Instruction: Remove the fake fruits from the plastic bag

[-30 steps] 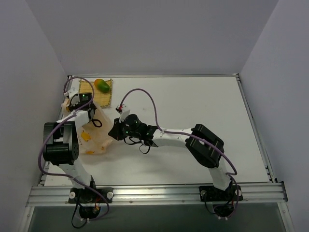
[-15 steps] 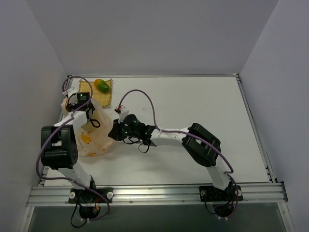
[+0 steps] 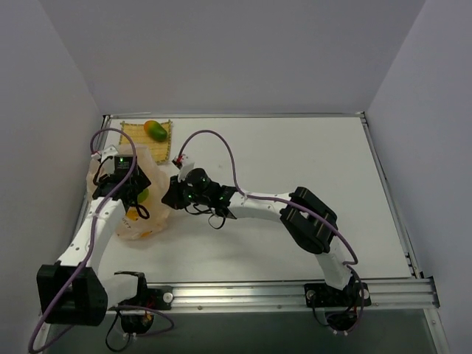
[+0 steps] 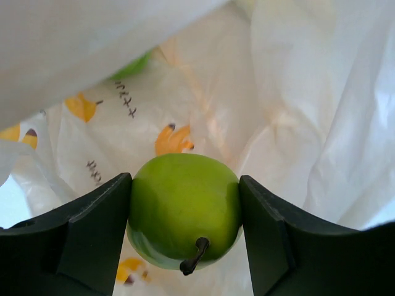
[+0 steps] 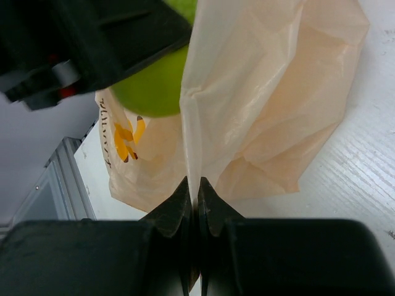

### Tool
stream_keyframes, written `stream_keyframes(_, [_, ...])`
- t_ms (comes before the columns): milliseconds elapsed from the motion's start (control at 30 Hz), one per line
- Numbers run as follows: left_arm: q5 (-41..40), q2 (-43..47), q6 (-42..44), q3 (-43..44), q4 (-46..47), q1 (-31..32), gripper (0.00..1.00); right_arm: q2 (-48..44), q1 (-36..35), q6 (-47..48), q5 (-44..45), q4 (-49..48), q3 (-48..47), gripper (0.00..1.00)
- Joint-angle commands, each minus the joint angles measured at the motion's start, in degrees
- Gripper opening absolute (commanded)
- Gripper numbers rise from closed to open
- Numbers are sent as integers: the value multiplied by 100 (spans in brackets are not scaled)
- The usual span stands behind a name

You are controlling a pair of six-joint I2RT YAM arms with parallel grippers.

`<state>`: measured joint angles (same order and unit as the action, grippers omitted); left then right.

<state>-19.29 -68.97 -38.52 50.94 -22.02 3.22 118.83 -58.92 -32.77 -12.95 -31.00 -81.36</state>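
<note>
The round green fruit sits squarely between the two fingers of your left claw, gripped across its widest part with its dark stem pointing toward the camera. It hangs at the mouth of the bag, over the left side of the surface, and you cannot tell from these views whether it is fully clear of the film. Treat it as hard, glossy and probably light and hollow: a smooth round shell like this can squirt out of a flat grip, so across the middle, as now, is the safe place to hold it. The bag is thin, soft and crinkly with almost no weight, so it will likely ride up with anything that drags on it. Your right claw is closed tight on a folded edge of it, which looks like the right way to pin it down. A second green shape shows through the film higher up, likely another fruit inside. The oval green-and-orange fruit lies out of the bag, on the yellow mat in the far-left corner. The bag carries yellow-orange banana-like prints with small dark characters beside them, too warped to read, and no brand is legible.
</note>
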Motion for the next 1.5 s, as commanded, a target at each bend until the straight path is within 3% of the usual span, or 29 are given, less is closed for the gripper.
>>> stream_keyframes(0, [346, 857, -77, 118, -1285, -32, 19, -44, 12, 105, -50, 68, -240, 0])
stream_keyframes(200, [856, 2211, -32, 864, -2113, -24, 17, -123, -304, 131, -67, -20, 305, 0])
stream_keyframes(300, [1155, 2125, -234, 1330, -1895, -24, 17, -132, -523, 175, -120, -72, 559, 0])
stream_keyframes(533, [1314, 404, -534, 2340, -428, -24, 17, -114, -832, 289, -225, -195, 1157, 0])
stream_keyframes(900, [908, -3022, -156, 4591, 339, -858, 17, -588, -841, 877, -393, 59, 2062, 0])
stream_keyframes(1100, [1269, -4052, -164, 5101, 620, -1376, 17, -1168, -526, 1141, -155, 560, 2739, 0])
stream_keyframes(1467, [1797, -5407, 29, 5856, 1253, -1632, 19, -1415, -77, 1291, -217, 639, 3091, 0])
